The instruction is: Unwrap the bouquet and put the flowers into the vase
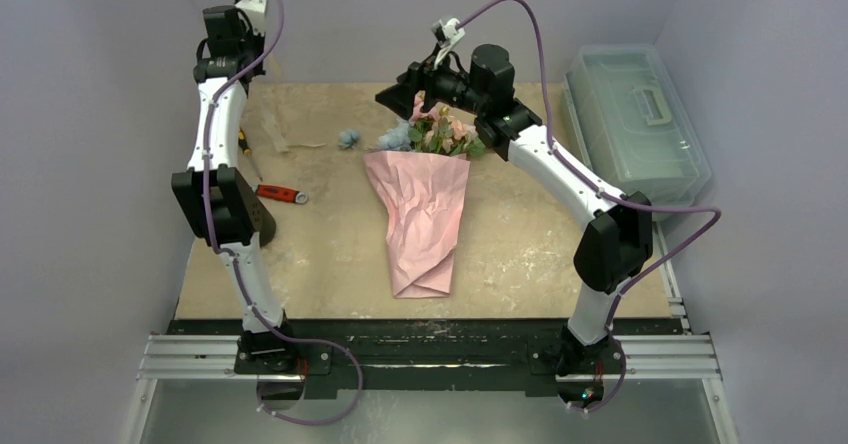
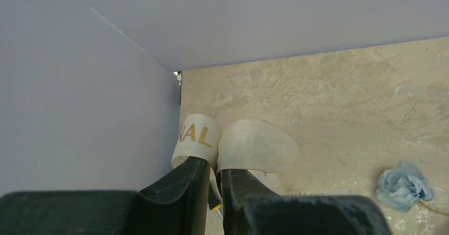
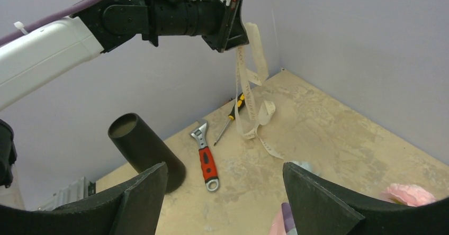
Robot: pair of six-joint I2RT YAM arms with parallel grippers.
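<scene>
The bouquet [image 1: 425, 209] lies mid-table in pink crinkled paper, its flowers [image 1: 440, 129] at the far end. A loose pale-blue flower [image 1: 349, 138] [image 2: 405, 186] rests on the table beside it. My left gripper [image 3: 232, 23] [image 2: 218, 166] is raised at the back left, shut on the cream ribbon [image 3: 253, 102] [image 2: 254, 145], which hangs down to the table. My right gripper [image 3: 223, 167] [image 1: 392, 94] hovers open over the flower heads, holding nothing. The dark vase [image 3: 143, 147] [image 1: 266, 226] stands at the left, partly behind my left arm in the top view.
A red-handled wrench [image 3: 205, 155] [image 1: 280, 193] and a yellow-and-black screwdriver [image 3: 233, 116] [image 1: 247, 149] lie between the vase and the ribbon. A clear lidded plastic box [image 1: 635, 124] sits along the right edge. Walls close in the back and both sides.
</scene>
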